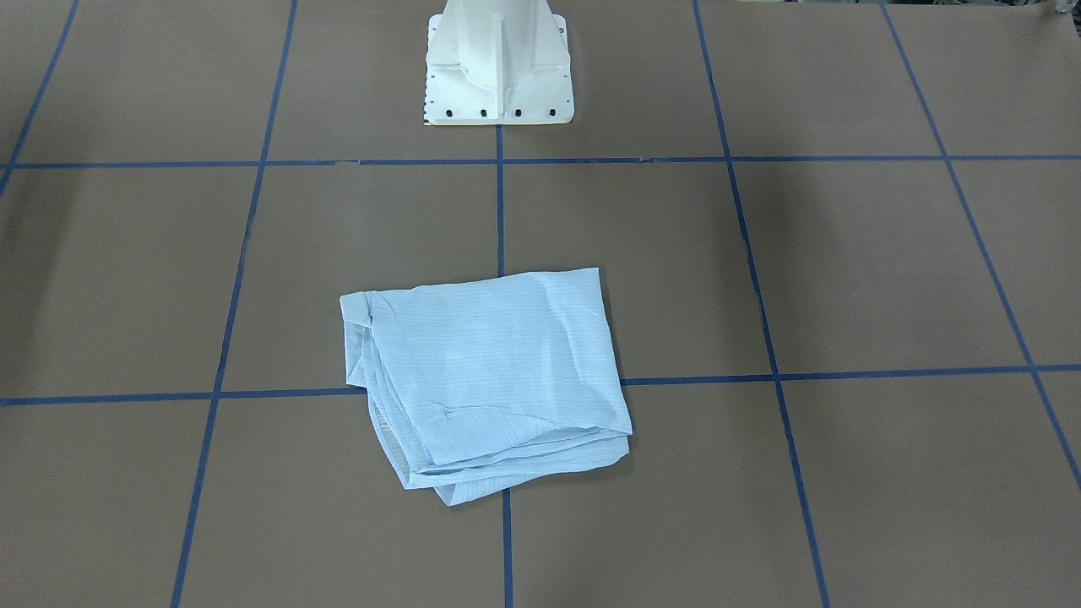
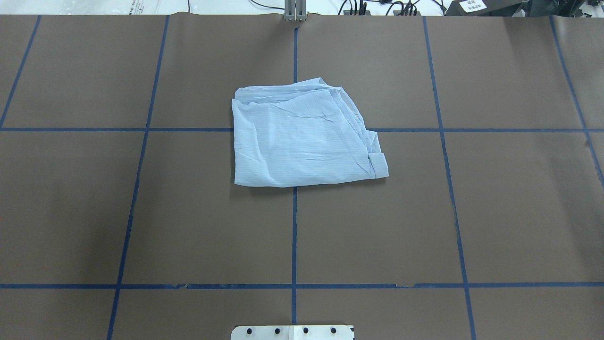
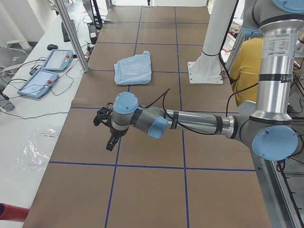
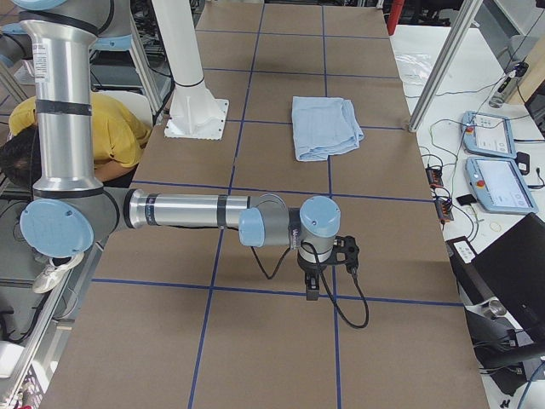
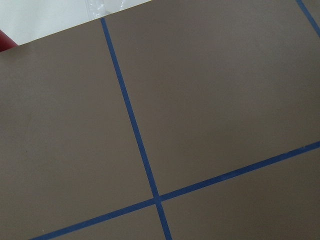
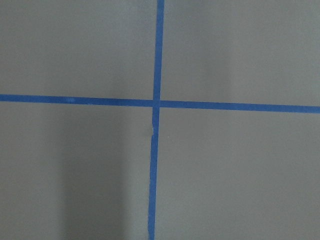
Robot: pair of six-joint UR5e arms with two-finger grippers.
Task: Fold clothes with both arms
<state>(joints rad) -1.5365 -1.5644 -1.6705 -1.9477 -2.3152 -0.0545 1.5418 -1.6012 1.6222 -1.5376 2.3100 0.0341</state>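
Folded shirt [image 2: 302, 137] lies as a rough rectangle mid-worktop [image 2: 519, 212], across blue tape lines [image 2: 294, 226], nothing touching it. L claw [image 3: 110, 141] and R claw [image 4: 312, 285] hang over bare worktop, well apart from shirt. Fingers apart on both claws.

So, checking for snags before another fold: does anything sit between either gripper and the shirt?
Nothing visible does. Only the brown table and its blue tape lines lie between the shirt and the left gripper, likewise the right gripper.
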